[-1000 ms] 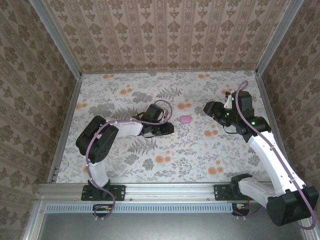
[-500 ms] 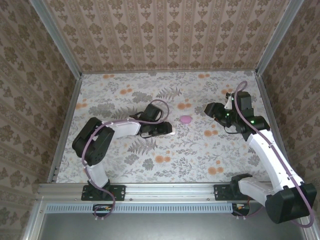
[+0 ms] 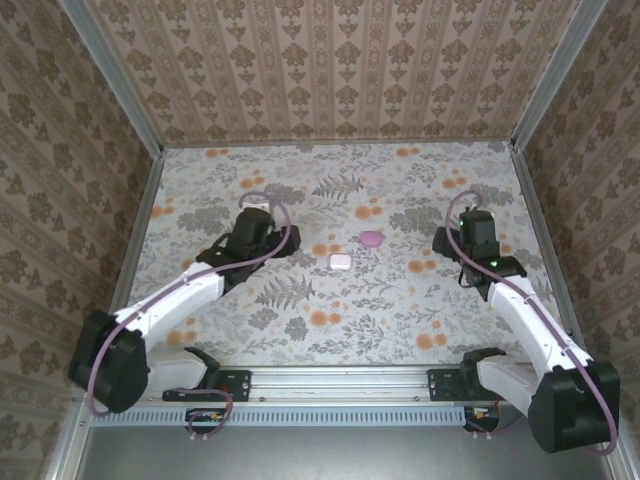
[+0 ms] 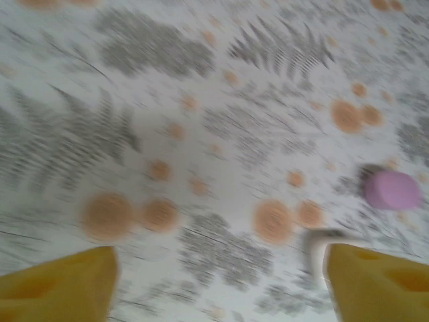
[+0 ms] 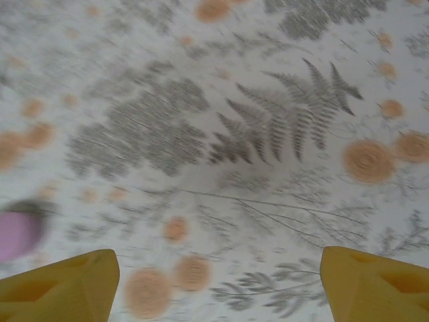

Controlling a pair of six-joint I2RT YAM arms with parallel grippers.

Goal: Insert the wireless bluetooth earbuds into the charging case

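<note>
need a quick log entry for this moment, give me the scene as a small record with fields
surface: floral-print table
pinkish-purple piece: lying on the table near the middle, touched by neither tool
small white piece: on the table beside the pinkish-purple piece, apart from it, on the left arm's side
left tool: open, nothing between its fingers
right tool: open, nothing between its fingers
earbuds in case: cannot tell

White case [image 3: 340,260], pinkish piece [image 3: 371,239] sit mid-table [image 3: 400,310]; open room around.
</note>
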